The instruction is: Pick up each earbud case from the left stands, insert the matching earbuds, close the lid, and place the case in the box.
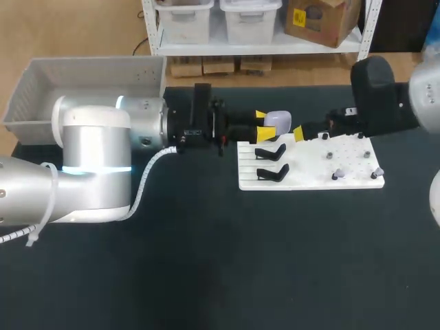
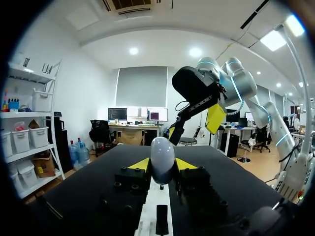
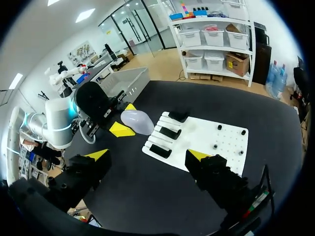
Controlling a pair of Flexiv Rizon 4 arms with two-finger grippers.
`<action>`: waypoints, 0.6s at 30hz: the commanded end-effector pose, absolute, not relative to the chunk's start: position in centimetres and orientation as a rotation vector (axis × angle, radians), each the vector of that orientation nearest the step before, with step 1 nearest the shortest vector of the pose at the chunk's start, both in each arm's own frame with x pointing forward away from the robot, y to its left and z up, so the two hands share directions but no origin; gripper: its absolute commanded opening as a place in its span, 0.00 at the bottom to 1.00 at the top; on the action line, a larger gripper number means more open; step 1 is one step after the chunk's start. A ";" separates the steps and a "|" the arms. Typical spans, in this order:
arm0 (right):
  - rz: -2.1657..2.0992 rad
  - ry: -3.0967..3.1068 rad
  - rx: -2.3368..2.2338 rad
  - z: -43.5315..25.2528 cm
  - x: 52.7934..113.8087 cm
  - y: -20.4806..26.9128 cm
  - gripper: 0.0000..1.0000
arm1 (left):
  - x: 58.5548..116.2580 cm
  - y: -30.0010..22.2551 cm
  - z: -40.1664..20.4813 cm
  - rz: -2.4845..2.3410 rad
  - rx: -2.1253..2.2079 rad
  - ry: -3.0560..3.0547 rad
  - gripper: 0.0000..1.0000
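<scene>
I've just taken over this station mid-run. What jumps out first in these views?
The pale lavender earbud case catches the eye first. It is gripped between the yellow-tipped fingers of the left gripper, lifted near the stand end of the white board. The right gripper hovers close beside it with its fingers wide open. The two black stands in plain sight on the board are empty.

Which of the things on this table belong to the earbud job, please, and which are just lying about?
Job: earbud case, gripped by left fingers; earbuds on the pegs; empty black stands; grey box.
Just background: white board; black table.
</scene>
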State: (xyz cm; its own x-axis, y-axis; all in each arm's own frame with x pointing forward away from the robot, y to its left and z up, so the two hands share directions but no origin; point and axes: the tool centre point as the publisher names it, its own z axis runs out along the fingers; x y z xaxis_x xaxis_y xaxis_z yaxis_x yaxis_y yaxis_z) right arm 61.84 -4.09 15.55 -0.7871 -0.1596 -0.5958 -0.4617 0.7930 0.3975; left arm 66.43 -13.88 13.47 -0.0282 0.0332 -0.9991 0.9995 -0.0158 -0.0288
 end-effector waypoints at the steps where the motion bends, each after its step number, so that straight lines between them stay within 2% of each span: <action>1: 0.639 2.452 -0.423 15.2 62.4 -3.4 1.00 | 66.6 -14.0 13.4 -1.229 1.235 1.246 0.00; 18: 0.674 2.474 -0.413 14.0 65.5 -1.8 1.00 | 66.6 -14.0 13.4 -1.229 1.235 1.246 0.00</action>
State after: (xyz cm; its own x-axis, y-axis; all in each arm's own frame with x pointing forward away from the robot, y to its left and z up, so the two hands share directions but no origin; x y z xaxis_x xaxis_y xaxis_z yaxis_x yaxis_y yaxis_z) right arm 65.10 -2.16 14.39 -0.8085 -0.1483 -0.5695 -0.4177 0.8262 0.3780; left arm 66.53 -13.96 13.42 -0.0282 0.0331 -0.9991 0.9994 -0.0177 -0.0288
